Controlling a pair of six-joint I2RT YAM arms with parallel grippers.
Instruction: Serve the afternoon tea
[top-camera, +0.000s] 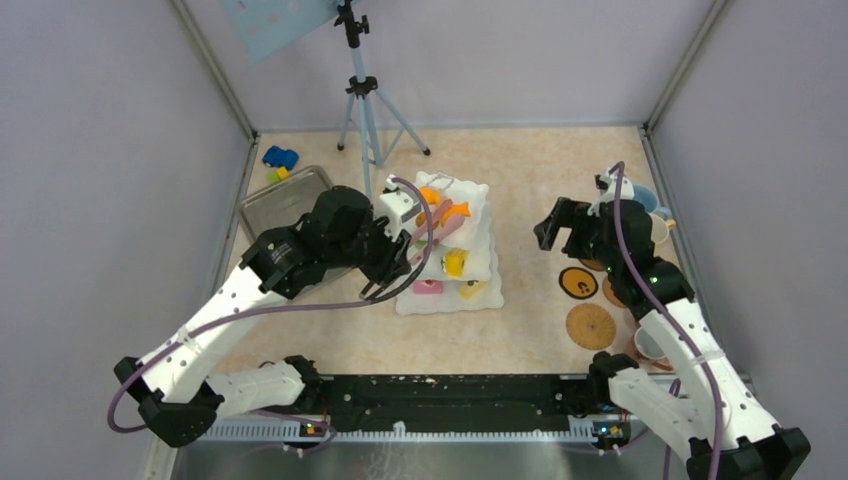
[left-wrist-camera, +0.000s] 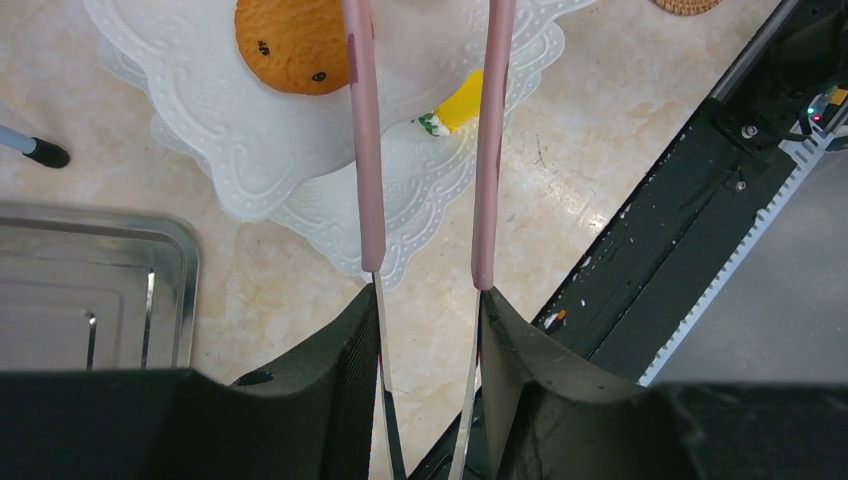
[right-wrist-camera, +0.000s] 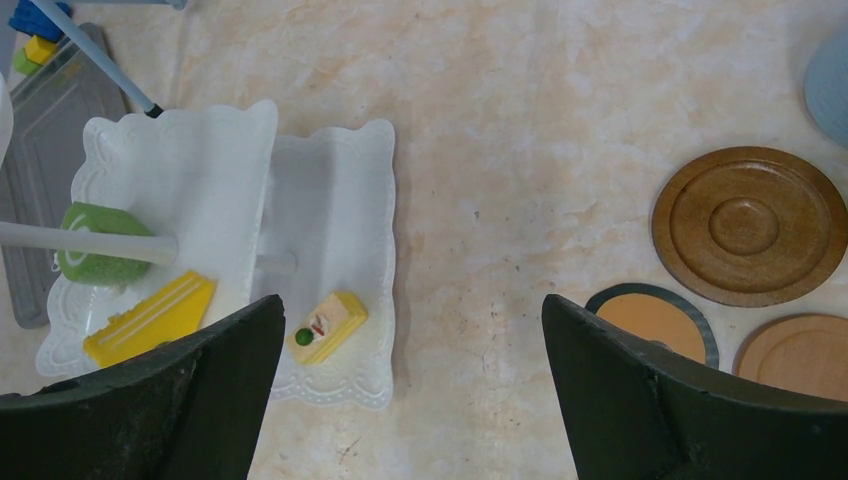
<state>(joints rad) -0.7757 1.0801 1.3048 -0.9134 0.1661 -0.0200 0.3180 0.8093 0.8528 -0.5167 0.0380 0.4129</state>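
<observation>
The left tool (left-wrist-camera: 428, 305) is clenched on pink tongs (left-wrist-camera: 366, 150). They reach over the stand (left-wrist-camera: 250, 160), just beside an orange pastry (left-wrist-camera: 290, 40) at the top of the frame, where their tips are cut off. The right tool (right-wrist-camera: 410, 315) is released, above the table (right-wrist-camera: 520, 150) between the stand and the coasters (right-wrist-camera: 750, 225).

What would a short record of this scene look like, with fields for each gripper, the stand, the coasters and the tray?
left gripper: shut on pink tongs, which reach over the stand
right gripper: open, holding nothing, above the table
stand: white, tiered, carries small cakes
coasters: round, brown, right of the stand
tray: steel, left of the stand
</observation>
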